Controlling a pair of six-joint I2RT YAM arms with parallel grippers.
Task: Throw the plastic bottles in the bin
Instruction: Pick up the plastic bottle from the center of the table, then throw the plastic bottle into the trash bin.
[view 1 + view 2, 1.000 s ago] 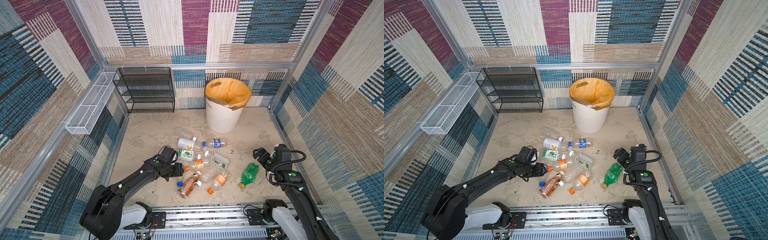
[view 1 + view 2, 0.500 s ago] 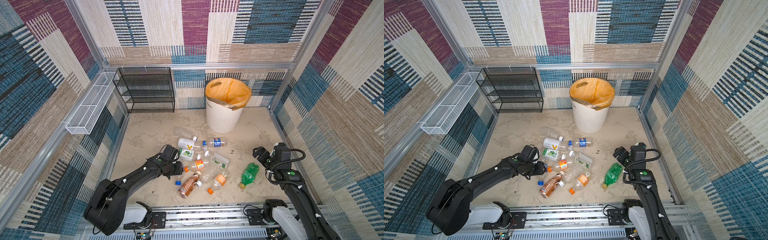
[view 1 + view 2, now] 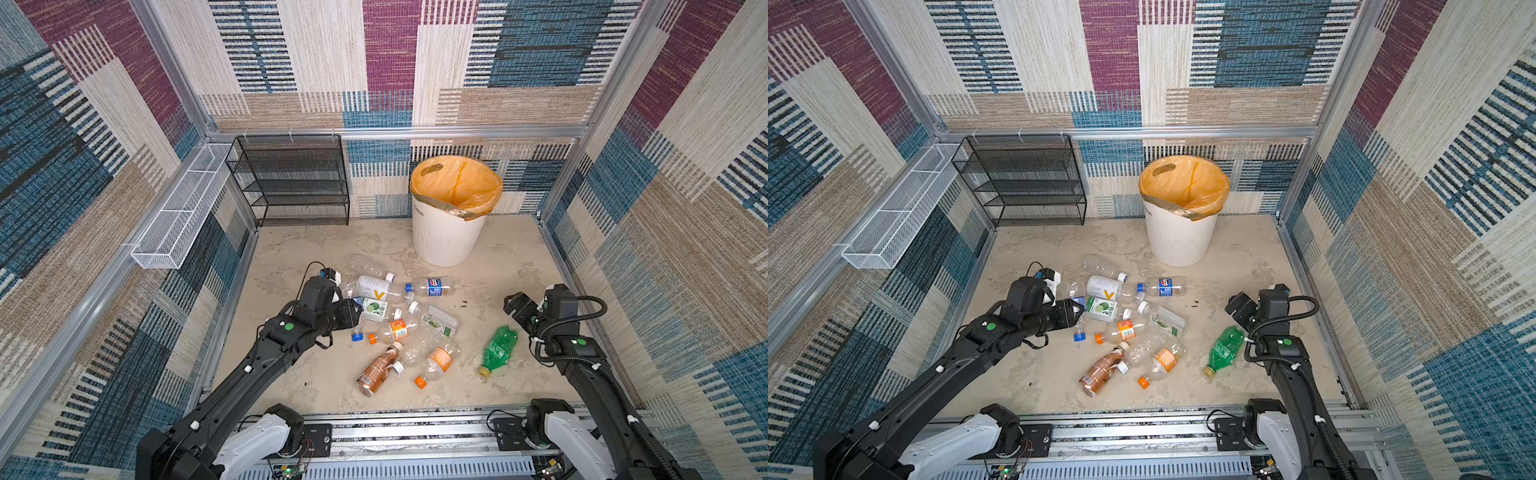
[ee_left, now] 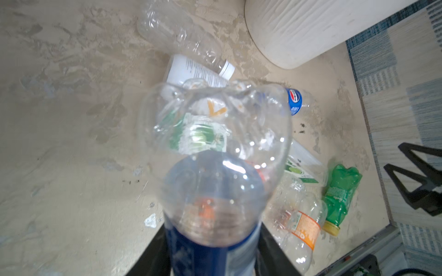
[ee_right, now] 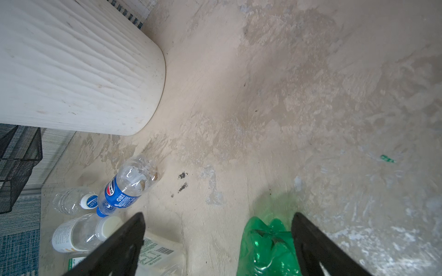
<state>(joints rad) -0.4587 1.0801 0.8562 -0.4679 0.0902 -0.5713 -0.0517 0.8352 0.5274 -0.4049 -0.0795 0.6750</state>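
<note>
Several plastic bottles (image 3: 415, 332) lie scattered mid-floor in both top views, among them a brown one (image 3: 376, 372) and a green one (image 3: 498, 347). My left gripper (image 3: 357, 311) is shut on a clear bottle with a blue label (image 4: 215, 167); its blue cap (image 3: 356, 336) hangs below the fingers. My right gripper (image 5: 218, 222) is open, just past the base of the green bottle (image 5: 265, 246), which lies next to one finger. The bin (image 3: 446, 237), white with an orange liner, stands at the back.
A black mesh rack (image 3: 291, 183) stands against the back wall, left of the bin. A long white wire basket (image 3: 178, 220) hangs on the left wall. A metal rail (image 3: 415, 432) runs along the front edge, and patterned walls close in on all sides.
My left gripper has shut on the blue-label bottle and carried it a little away from the front rail, toward the pile. The right arm has stayed still.
</note>
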